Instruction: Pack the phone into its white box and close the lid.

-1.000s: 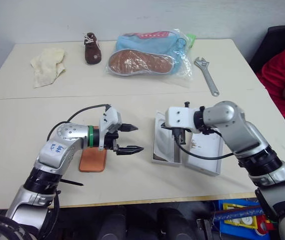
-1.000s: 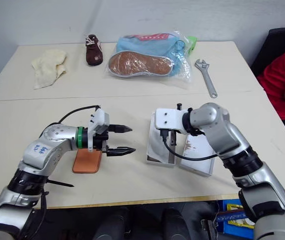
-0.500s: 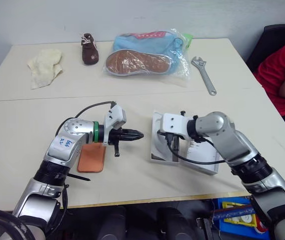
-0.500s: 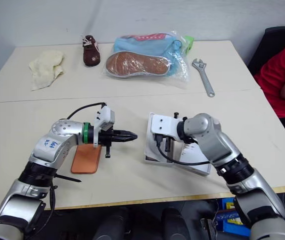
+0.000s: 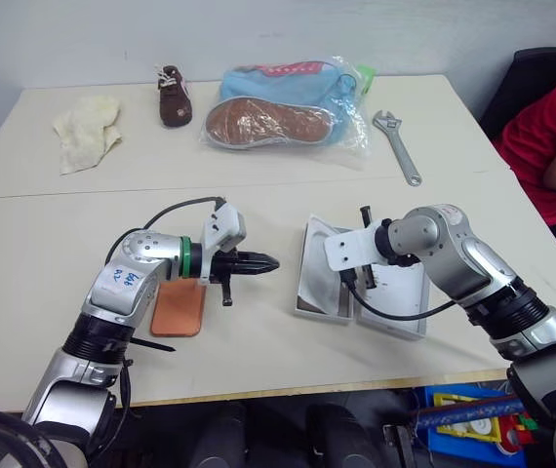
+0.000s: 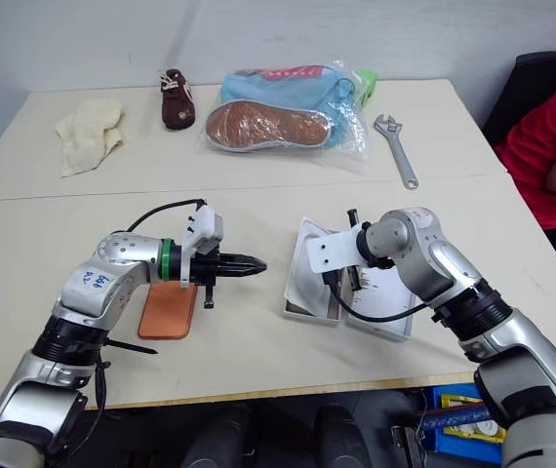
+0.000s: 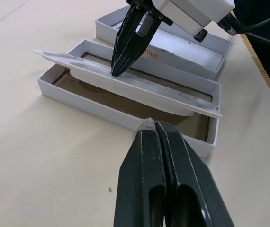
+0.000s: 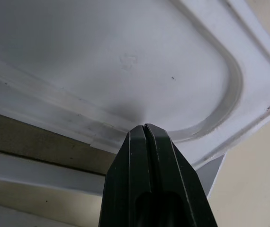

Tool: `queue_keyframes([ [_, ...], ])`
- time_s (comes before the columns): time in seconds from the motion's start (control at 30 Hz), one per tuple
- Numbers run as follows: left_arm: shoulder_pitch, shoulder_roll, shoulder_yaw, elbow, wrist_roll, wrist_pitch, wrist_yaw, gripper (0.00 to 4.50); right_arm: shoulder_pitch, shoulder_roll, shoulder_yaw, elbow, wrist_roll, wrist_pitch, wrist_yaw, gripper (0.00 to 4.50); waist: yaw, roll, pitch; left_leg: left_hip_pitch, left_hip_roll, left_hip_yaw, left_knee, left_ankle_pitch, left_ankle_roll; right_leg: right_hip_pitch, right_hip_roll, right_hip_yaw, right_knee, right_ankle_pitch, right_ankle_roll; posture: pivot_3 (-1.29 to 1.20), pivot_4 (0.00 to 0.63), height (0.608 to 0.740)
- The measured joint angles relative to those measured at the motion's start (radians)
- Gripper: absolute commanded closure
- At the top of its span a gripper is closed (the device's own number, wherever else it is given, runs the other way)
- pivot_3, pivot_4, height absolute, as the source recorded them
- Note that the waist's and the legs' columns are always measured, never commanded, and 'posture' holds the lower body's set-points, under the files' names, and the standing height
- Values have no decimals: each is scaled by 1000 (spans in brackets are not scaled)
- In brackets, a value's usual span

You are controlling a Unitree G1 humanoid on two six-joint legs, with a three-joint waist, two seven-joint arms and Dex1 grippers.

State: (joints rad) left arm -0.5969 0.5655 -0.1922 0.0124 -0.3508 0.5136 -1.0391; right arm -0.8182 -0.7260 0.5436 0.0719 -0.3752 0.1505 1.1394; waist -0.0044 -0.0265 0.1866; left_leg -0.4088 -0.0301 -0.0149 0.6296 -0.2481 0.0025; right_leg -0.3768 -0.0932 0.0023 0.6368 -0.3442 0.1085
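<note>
Phone [image 5: 178, 309] not packed: lies flat on surface [image 5: 258, 210], under my left arm. My left tool [image 5: 262, 262] pinched shut, empty, pointing toward white box [image 5: 309, 304]. Box open; thin white moulded insert [image 7: 125, 84] sits tilted across it, one edge raised. My right tool [image 7: 121, 66] closed narrow, tip on insert. Lid [image 5: 395, 307] beside box, inside up. Left, I judge: seat insert flat, place phone, close lid.

Phone [image 5: 178, 308] left of white box [image 5: 309, 310]; lid [image 5: 400, 314] right beside it; insert [image 7: 125, 82] tilted over the box.
</note>
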Motion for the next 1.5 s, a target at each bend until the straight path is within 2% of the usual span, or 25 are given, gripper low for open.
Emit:
queue_keyframes([
  [0.23, 18, -1, 0, 0, 0, -1, 0, 4475, 0, -14, -5, 7, -22, -22, 10, 4500, 1, 0, 0, 0, 0, 0, 0, 0, 0, 0, 0, 0, 0, 0, 0, 0, 150, 740],
  [0.37, 20, -1, 0, 0, 0, -3, -1, 4475, 1, 6, -52, -29, 22, 27, 34, 4500, -1, 0, 0, 0, 0, 0, 0, 0, 0, 0, 0, 0, 0, 0, 0, 0, 150, 740],
  [0.6, 21, -2, -1, 0, 0, -12, -8, 4475, 29, 52, -58, -120, 74, 93, 89, 4500, 1, 0, 0, 0, 0, 0, 0, 0, 0, 0, 0, 0, 0, 0, 0, 0, 150, 740],
  [0.73, 22, 1, 0, 0, 1, -12, -10, 4475, 100, 17, -38, -166, 62, 83, 116, 4500, 6, 0, 0, 0, -1, -1, 1, -1, 1, 1, -1, 0, -1, 0, 0, 0, 150, 740],
  [1.1, 27, 0, 0, -1, 1, -13, -11, 4475, 103, -118, -36, -186, 0, 6, 194, 4500, 2, 0, 0, 1, 0, 1, 1, 0, 1, 1, -1, 1, 0, 0, 0, 0, 150, 740],
  [1.33, 26, -7, -1, 0, 2, -21, -10, 4475, 66, -12, -48, -142, 14, 37, 147, 4500, 0, 0, 0, 1, 0, 1, 1, 0, 0, 1, 0, 1, 0, 0, 0, 0, 150, 740],
  [1.5, 26, -7, -1, 0, 2, -21, -10, 4475, 43, -3, -68, -76, 12, 24, 89, 4500, 4, 0, 0, 0, 0, 0, 1, 0, 0, 1, -1, 1, 0, 0, 0, 0, 150, 740],
])
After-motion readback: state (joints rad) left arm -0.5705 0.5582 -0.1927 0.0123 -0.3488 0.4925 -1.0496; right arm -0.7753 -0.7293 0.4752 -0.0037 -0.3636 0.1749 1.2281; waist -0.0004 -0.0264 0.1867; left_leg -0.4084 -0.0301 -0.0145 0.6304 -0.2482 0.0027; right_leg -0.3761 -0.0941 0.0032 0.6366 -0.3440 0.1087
